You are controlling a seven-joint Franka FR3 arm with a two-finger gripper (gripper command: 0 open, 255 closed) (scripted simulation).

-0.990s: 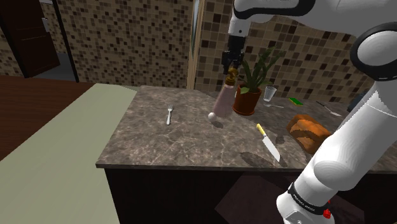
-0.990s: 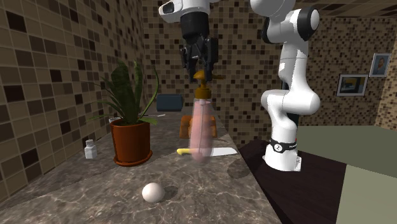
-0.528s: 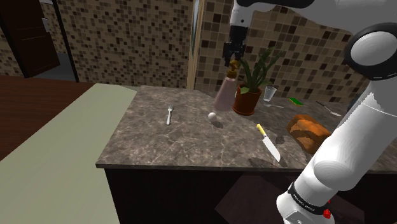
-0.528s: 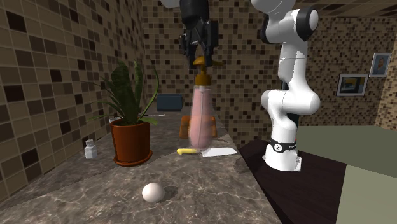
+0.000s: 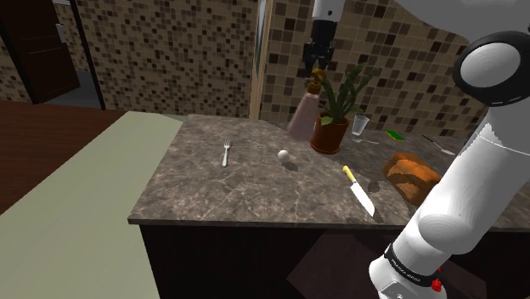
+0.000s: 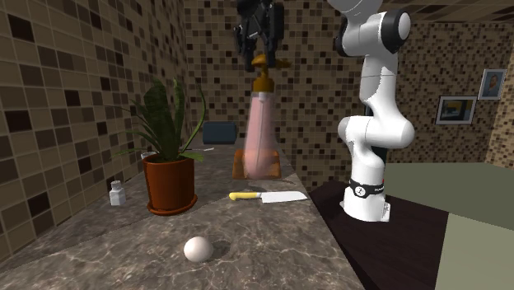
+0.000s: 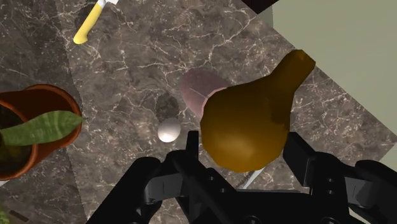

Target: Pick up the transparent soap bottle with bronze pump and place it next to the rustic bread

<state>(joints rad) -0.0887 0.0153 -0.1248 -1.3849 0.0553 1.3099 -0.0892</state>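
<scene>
Shoulder view: the gripper (image 5: 319,62) hangs high over the far part of the counter (image 5: 238,191), its fingers clamped on the pump (image 5: 318,81) of the bottle (image 5: 303,116). The bottle has a pinkish, see-through body and a bronze pump, and it dangles below the fingers clear of the counter top, its base slanted toward this view's left. It shows just left of the plant (image 5: 330,127) in its reddish pot, with the egg (image 5: 284,155) on the stone below it. The bread (image 5: 412,173) lies well apart from the bottle, toward this view's right, near the counter's front edge. Between egg and bread lies the knife (image 5: 358,190) (yellow handle, blade pointing toward the front edge). A fork (image 5: 226,153) rests left of the egg, and a glass (image 5: 361,126) stands just right of the pot.

From the second exterior view the bottle hangs nearly upright in front of the bread, with the knife on the counter beyond its base; the egg sits nearer the camera and a small shaker (image 6: 117,194) stands beside the pot by the tiled wall.

Wrist view has the two black fingers pressed against either side of the bronze pump head, its spout pointing away toward the pale floor; past it lie the pink body, the egg and the pot's rim.
</scene>
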